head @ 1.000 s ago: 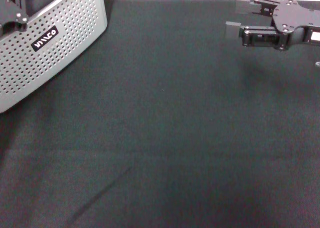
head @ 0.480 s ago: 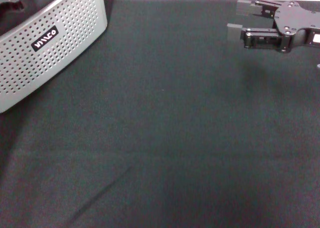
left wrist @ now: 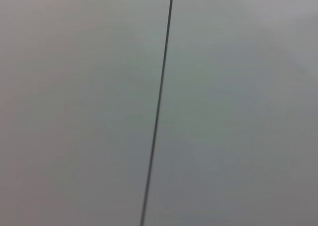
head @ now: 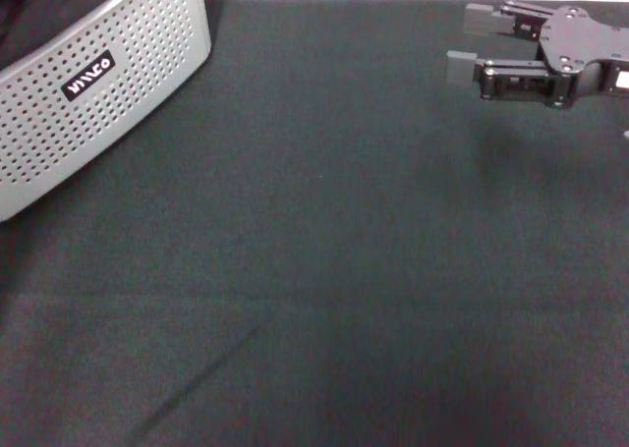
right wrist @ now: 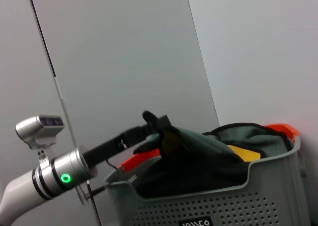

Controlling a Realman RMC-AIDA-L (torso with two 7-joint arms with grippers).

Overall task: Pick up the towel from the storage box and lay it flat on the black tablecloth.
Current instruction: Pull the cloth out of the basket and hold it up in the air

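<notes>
The left hand (right wrist: 154,122) pinches the towel (right wrist: 198,146) above the storage box (right wrist: 208,206); a thin grip may slip. The right hand (head: 462,42) waits open, upper right.

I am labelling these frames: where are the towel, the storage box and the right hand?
towel (right wrist: 198,149): right wrist view, grey face.
storage box (head: 118,103): head view, perforated side wall.
right hand (head: 470,42): head view, between its fingertips.
</notes>
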